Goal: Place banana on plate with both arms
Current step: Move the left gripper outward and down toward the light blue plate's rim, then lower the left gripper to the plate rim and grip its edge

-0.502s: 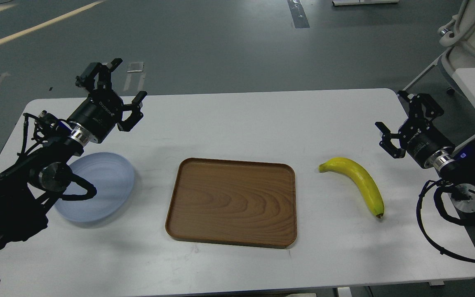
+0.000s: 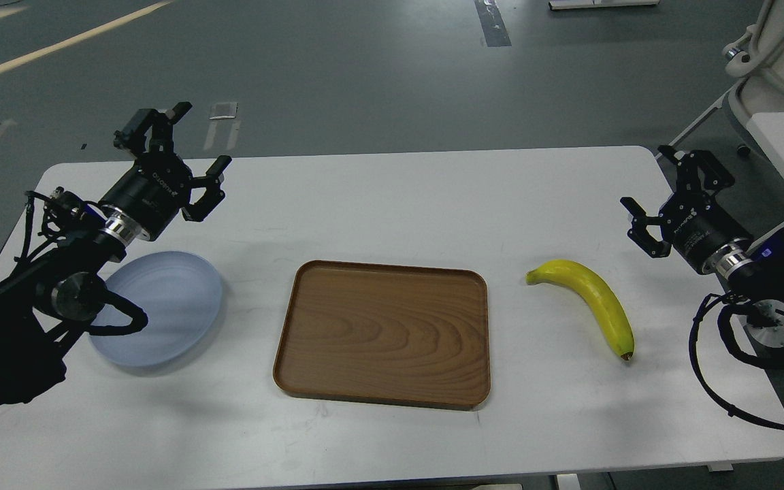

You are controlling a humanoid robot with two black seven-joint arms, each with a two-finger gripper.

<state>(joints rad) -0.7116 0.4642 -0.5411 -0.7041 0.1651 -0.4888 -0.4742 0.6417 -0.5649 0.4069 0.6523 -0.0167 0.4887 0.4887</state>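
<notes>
White table (image 2: 392,204) on grey floor, robot base parts at far right. Left gripper (image 2: 188,146) raised over table's back-left area, fingers spread wide, holding nothing. Plate (image 2: 174,313) below and in front of it, pale blue-grey, partly hidden by left arm, empty. Wooden tray (image 2: 384,333) at centre, bare. Banana (image 2: 589,299) flat on table right of tray, well apart from plate, dark tip toward front edge. Right gripper (image 2: 667,197) just beyond banana's far right, jaws apart, empty.

Handling, by judgement — banana light, fairly firm, skin smooth and curved, liable to roll or bruise under hard pinch. Best hold across thick middle, fingers square to its length.

Against earlier frame — left gripper shifted left and slightly lower, clearing more of plate rim; right gripper barely moved; banana, tray, plate unchanged.
</notes>
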